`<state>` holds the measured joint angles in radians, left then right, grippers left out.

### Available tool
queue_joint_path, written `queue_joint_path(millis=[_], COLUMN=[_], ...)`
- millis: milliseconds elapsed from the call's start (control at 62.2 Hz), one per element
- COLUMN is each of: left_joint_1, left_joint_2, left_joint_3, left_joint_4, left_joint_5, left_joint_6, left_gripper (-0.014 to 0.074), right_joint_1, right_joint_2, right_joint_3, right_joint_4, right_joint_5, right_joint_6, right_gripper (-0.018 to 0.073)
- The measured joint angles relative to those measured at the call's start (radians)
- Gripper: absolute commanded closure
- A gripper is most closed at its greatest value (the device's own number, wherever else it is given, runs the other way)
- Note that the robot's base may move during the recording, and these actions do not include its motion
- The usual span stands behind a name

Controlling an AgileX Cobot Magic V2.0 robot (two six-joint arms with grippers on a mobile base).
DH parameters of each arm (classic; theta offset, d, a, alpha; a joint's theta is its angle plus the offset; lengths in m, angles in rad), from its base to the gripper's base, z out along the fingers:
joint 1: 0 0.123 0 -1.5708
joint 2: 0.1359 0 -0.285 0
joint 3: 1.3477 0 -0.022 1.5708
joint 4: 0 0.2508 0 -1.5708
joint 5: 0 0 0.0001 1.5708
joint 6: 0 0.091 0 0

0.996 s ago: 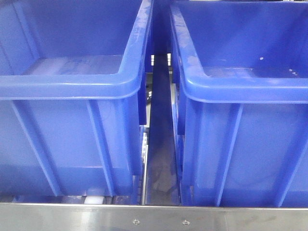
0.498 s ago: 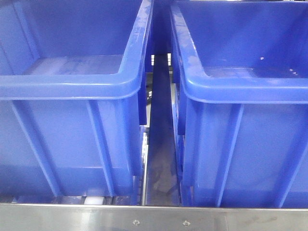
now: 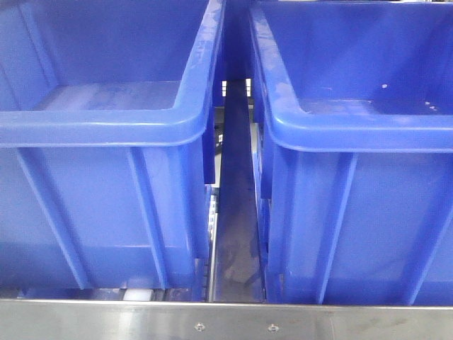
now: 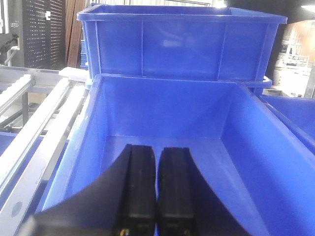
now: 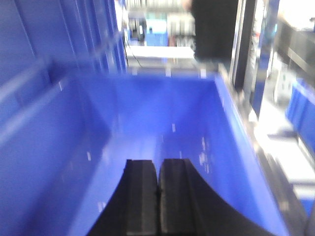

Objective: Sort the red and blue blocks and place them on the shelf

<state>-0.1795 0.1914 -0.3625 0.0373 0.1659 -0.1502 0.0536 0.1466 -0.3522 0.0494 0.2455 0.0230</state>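
The red and blue blocks are out of view in every frame. My left gripper (image 4: 157,152) is shut with nothing between its black fingers, and it hangs over the inside of a large blue bin (image 4: 88,147). Over another blue bin (image 5: 231,128), in a blurred view, my right gripper (image 5: 158,164) is shut and empty as well. The shelf shows as a steel front rail (image 3: 226,322) and as roller tracks (image 4: 34,123) left of the bin. In the front view the two bins, left (image 3: 106,127) and right (image 3: 354,127), stand side by side on it.
A narrow gap with a steel divider (image 3: 237,234) separates the two bins. A second blue bin (image 4: 182,44) stands higher behind the left one. More blue bin walls (image 5: 59,39) rise at the left of the right wrist view, with a steel post (image 5: 243,44) at the right.
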Motion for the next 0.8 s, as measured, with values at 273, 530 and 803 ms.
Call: queue_joint_path(millis=[273,530,803], left_joint_1=[0.0,0.0,0.0], left_joint_2=[0.0,-0.002,-0.002], left_joint_3=[0.0,0.0,0.0], left_joint_4=[0.0,0.0,0.0], left_joint_5=[0.002,0.002,0.002], left_joint_6=[0.0,0.0,0.0], left_gripper=[0.0472,0.0472,0.0472], right_joint_1=[-0.002,-0.006,-0.006], right_joint_2=[-0.152,-0.157,-0.157], right_joint_3=[0.215,0.322,0.381], right_joint_4=[-0.066,-0.068,-0.068], right_joint_5=[-0.013,-0.134,-0.245], right_joint_6=[0.0,0.0,0.0], right_gripper=[0.051,0.051,0.051])
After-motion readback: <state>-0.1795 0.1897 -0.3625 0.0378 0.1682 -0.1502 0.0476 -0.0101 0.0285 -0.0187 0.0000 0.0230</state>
